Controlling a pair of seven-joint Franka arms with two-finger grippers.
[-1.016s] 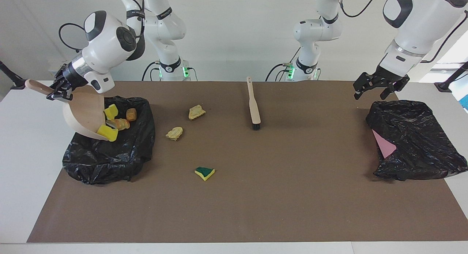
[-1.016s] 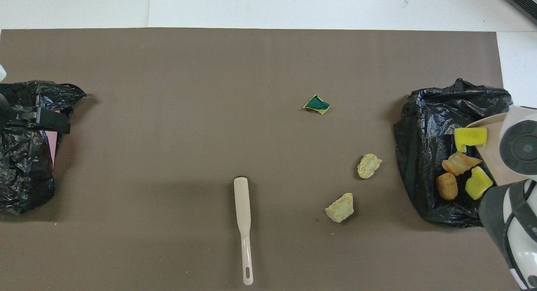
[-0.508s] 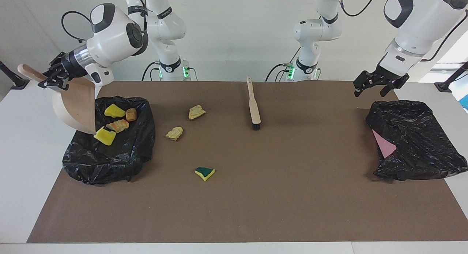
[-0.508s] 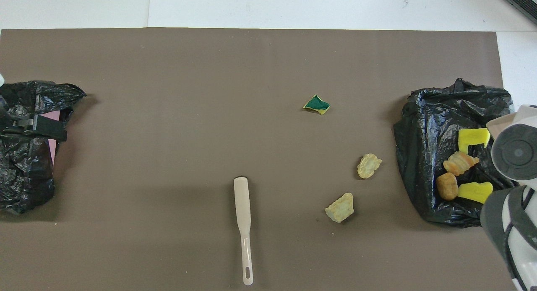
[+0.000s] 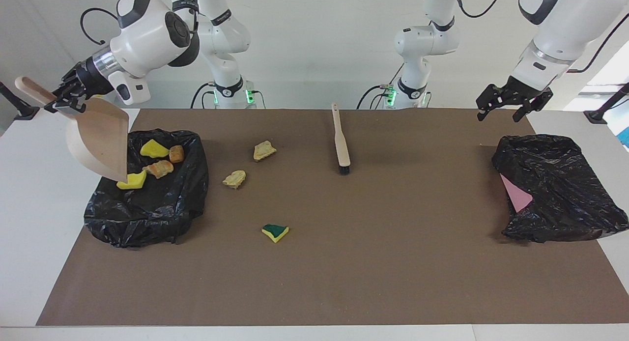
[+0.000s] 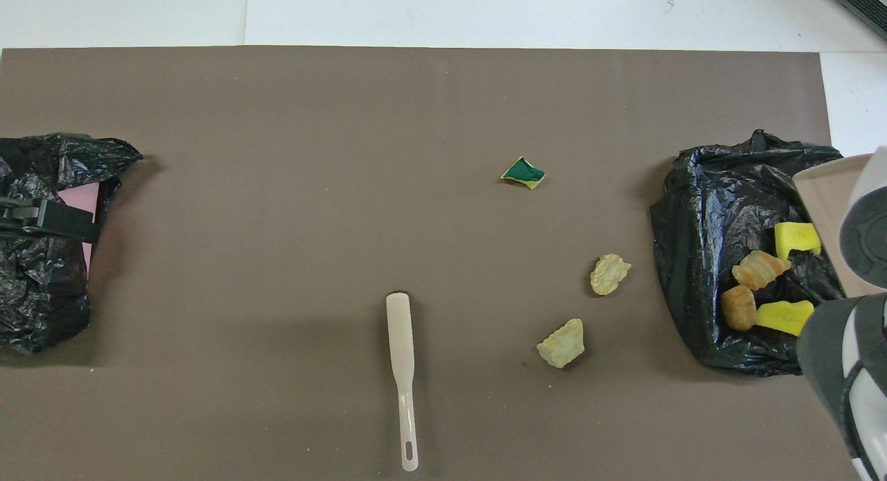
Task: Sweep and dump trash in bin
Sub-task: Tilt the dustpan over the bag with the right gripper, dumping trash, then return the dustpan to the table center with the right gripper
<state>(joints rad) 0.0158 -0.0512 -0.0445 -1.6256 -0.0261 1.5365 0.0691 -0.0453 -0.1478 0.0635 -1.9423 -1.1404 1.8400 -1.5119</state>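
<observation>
My right gripper (image 5: 68, 94) is shut on the handle of the beige dustpan (image 5: 96, 143), which hangs tilted, lip down, over the black bag bin (image 5: 147, 203). Several pieces of trash lie in that bag: two yellow sponge pieces (image 5: 153, 148) (image 5: 131, 182), an orange lump (image 5: 158, 168) and a brown lump (image 5: 176, 154). On the mat lie two tan lumps (image 5: 264, 150) (image 5: 234, 178) and a green-and-yellow wedge (image 5: 274, 232). The beige brush (image 5: 340, 140) lies on the mat near the robots. My left gripper (image 5: 508, 102) hangs open and holds nothing, over the bag with the pink sheet.
A second black bag (image 5: 555, 188) with a pink sheet (image 5: 516, 194) at its mouth lies at the left arm's end of the table. The brown mat (image 5: 393, 262) covers most of the white table.
The right gripper has lifted the tipped dustpan higher over the black bag. The left gripper has risen slightly.
</observation>
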